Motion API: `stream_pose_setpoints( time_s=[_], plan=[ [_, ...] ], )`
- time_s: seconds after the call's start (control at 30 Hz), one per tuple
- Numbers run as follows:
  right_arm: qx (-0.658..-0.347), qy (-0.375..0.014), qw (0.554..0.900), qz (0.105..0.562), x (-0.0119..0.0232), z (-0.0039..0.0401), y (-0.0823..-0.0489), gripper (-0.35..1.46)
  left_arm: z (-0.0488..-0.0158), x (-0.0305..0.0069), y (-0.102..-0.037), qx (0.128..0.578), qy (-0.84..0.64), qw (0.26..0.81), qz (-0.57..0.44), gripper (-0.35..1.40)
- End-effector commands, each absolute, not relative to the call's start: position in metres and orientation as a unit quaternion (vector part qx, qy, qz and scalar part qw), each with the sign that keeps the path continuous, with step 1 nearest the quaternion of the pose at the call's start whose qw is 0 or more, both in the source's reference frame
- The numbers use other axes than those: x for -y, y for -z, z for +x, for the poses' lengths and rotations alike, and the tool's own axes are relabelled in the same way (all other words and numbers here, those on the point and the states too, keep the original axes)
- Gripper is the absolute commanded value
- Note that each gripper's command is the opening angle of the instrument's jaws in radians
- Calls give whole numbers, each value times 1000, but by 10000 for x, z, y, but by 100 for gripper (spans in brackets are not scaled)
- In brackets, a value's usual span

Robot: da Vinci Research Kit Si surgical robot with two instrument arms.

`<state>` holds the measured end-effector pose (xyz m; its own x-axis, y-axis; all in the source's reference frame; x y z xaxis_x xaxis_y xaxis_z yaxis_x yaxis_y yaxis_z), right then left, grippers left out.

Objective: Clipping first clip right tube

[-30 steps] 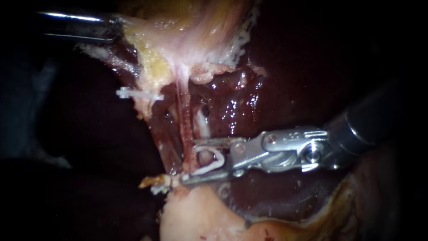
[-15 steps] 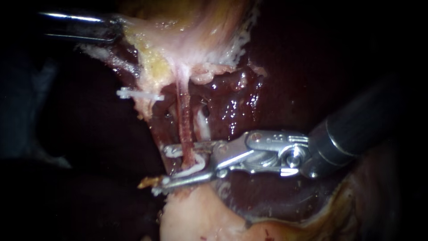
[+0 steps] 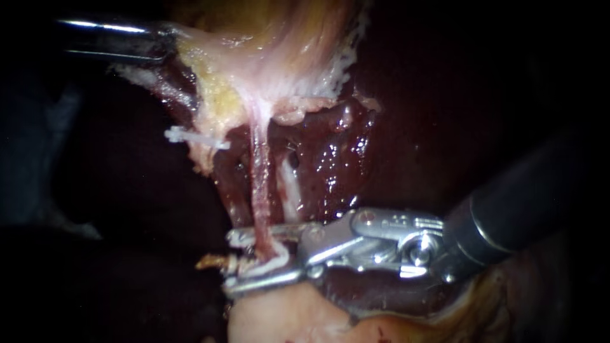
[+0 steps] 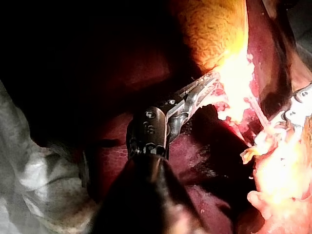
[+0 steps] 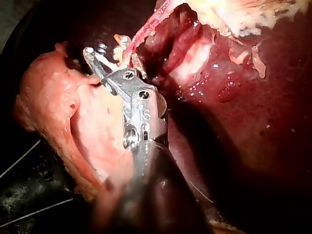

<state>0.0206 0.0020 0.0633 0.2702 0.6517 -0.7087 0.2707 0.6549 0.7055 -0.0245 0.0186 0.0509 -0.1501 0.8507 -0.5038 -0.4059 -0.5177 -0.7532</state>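
Right now, your left instrument (image 3: 164, 38) pinches the gallbladder (image 3: 273, 57) edge up top. One seated clip (image 3: 190, 136) sits on tissue just left of the reddish tube (image 3: 257, 184). Your right instrument (image 3: 254, 257) has its jaws apart, straddling that tube low down and holding the loaded clip (image 3: 273, 262) open around it. Positioning looks done; the squeeze and release are left.

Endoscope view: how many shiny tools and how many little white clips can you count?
Tools: 2, the left tool and the right tool
White clips: 2, the upper clip and the lower clip in the right tool
Total: 4
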Motion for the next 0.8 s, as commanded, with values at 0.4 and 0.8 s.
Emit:
stream_pose_setpoints(
  time_s=[0.4,0.8],
  plan=[
    [-582,-148,689,405,-22,206,-634,35,-244,-186,-510,229,-722,435,-487,-35],
    [-577,-169,687,409,-32,203,-636,0,-244,-186,-510,229,-722,435,-487,-35]
  ],
)
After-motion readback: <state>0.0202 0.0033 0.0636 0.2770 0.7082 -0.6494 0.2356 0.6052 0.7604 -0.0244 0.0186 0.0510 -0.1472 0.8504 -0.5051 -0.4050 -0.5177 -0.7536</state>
